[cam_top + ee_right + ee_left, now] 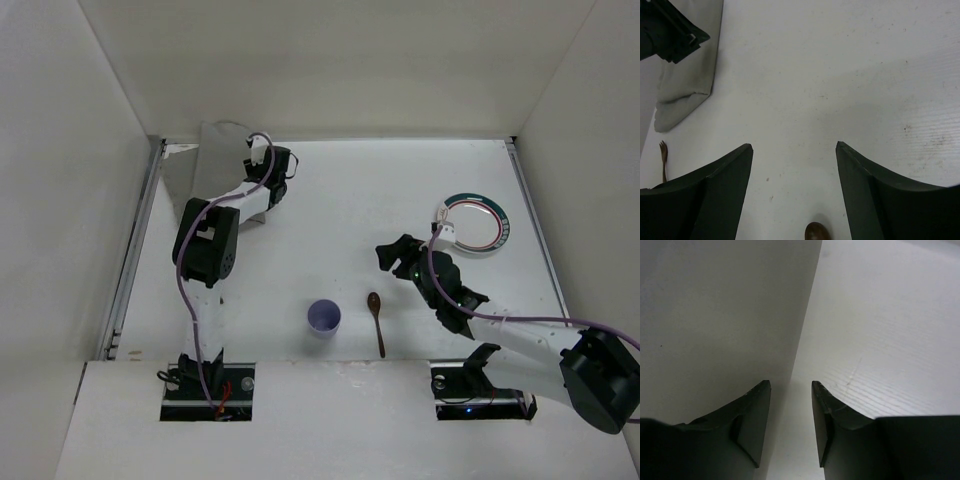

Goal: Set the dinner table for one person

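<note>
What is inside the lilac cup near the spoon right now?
From above, the lilac cup shows only its own pale floor, with nothing visible in it. The brown spoon lies beside it on the dinner table, not touching. The table patch under the cup is covered.

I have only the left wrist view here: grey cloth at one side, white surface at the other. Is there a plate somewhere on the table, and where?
Observer: Yes. A plate with a coloured rim lies on the dinner table, at the right side, close to the rail.
Operator: And the cutlery, where is it?
Observer: A brown spoon lies near the front edge, about the middle, just right of a purple cup and not touching it.
Operator: How is the right arm now?
Observer: The right end effector is open and empty. It hangs beyond the spoon, to the left of the plate.
</note>
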Motion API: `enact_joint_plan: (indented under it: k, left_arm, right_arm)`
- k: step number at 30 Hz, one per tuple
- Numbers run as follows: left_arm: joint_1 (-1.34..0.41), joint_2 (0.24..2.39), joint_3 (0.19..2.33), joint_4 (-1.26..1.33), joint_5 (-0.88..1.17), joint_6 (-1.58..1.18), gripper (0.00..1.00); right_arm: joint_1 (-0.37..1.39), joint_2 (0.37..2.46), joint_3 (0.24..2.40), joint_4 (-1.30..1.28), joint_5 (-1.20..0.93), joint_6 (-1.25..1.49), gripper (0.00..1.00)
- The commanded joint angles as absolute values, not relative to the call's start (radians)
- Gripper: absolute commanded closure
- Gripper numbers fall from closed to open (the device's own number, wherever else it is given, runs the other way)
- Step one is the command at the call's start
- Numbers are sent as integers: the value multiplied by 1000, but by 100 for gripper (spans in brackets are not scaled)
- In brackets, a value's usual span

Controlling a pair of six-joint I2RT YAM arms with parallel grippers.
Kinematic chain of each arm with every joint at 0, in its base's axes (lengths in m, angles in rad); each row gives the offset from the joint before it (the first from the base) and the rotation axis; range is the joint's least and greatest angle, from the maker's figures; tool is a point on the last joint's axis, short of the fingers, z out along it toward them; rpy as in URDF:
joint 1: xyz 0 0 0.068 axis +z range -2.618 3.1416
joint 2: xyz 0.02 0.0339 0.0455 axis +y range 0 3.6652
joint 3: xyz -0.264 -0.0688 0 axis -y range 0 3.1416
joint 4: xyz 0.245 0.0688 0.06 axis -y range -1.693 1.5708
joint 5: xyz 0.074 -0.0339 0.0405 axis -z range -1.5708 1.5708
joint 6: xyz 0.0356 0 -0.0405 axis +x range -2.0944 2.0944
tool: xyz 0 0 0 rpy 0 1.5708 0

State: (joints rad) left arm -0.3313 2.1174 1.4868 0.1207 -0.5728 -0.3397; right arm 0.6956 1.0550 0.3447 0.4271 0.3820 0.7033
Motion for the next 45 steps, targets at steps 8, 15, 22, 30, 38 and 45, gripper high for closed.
enact_joint_plan:
  k: [8,15,22,30,38,45]
  left_arm:
    - [-315,2209,1588,44,-534,-304,82]
    - [-383,2184,1549,104,-419,-324,97]
    - [-470,2094,1456,204,-328,-304,96]
    - [-473,1855,1202,317,-394,-353,62]
    - [-420,1547,852,376,-525,-654,54]
    - [-260,1500,706,370,-408,-905,57]
  right_arm:
    - [709,1058,359,476,374,693,26]
    - [711,1058,359,476,382,689,25]
    - [711,1061,361,477,384,689,25]
    - [716,1089,365,488,374,690,24]
    - [720,1118,374,495,353,690,25]
    - [734,1137,390,499,331,680,52]
